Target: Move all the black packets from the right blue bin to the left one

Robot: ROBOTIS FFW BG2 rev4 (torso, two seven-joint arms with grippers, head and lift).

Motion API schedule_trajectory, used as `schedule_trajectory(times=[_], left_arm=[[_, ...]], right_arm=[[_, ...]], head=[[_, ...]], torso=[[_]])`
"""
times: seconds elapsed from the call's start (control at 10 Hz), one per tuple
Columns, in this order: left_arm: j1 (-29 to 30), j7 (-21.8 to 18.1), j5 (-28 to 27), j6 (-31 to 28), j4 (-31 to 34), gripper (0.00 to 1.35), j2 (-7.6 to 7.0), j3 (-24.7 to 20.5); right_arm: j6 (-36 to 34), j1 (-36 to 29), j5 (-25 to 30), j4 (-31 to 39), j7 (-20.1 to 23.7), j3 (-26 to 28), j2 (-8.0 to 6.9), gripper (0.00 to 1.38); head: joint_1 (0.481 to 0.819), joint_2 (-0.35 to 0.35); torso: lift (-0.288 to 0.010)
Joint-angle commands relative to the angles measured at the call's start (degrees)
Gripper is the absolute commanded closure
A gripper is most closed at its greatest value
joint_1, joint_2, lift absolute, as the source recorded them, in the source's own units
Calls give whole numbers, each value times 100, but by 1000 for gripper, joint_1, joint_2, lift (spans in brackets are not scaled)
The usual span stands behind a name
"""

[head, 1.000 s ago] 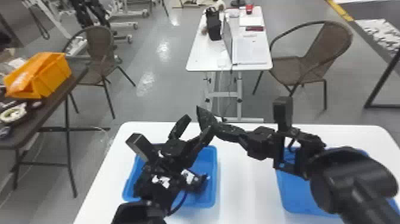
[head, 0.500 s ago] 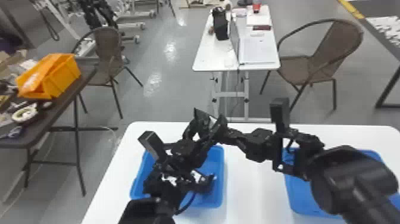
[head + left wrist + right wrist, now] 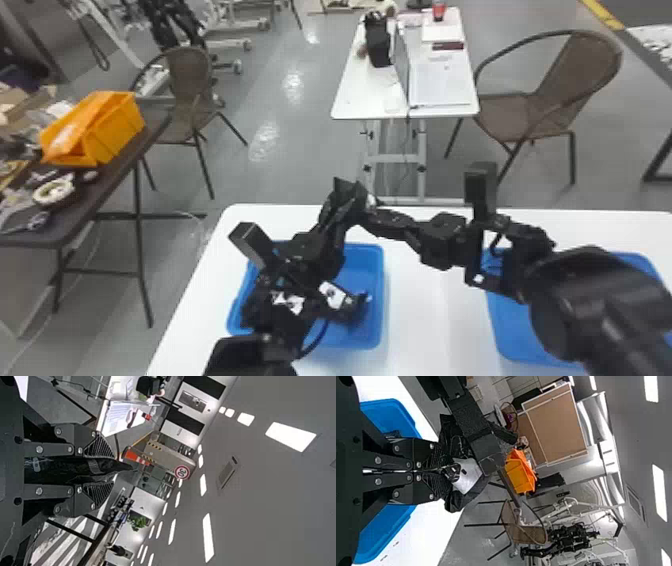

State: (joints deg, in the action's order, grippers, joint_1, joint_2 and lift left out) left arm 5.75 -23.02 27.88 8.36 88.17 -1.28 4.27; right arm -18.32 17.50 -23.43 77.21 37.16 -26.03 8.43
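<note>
The right gripper (image 3: 442, 470) is pinching a black packet (image 3: 458, 502), and the left gripper (image 3: 107, 470) is apparently also clasping it, presumably for handover, since the left bin (image 3: 378, 300) is lying beneath.

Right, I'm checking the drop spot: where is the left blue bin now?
In the head view, the left blue bin sits on the white table, partly hidden by the left arm, left of the other bin.
</note>
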Motion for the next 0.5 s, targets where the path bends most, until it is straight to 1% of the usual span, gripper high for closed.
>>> schedule_trajectory(times=[0.0,0.2,0.3,0.4], left_arm=[[-3,-1,-19,8,16,1213,-3,-5],[-3,-1,-1,52,7,1213,-12,-14],[-3,-1,-1,78,16,1213,-12,-23],[32,-1,-28,122,16,1213,14,-111]], right_arm=[[65,52,5,-48,-7,10,-17,1127],[135,78,-4,-75,-7,10,-43,1127],[232,78,-118,-145,-7,10,-43,1107],[223,70,-171,-180,46,54,-43,880]], head=[[695,199],[695,199],[695,201],[695,202]], torso=[[0],[0],[0],[0]])
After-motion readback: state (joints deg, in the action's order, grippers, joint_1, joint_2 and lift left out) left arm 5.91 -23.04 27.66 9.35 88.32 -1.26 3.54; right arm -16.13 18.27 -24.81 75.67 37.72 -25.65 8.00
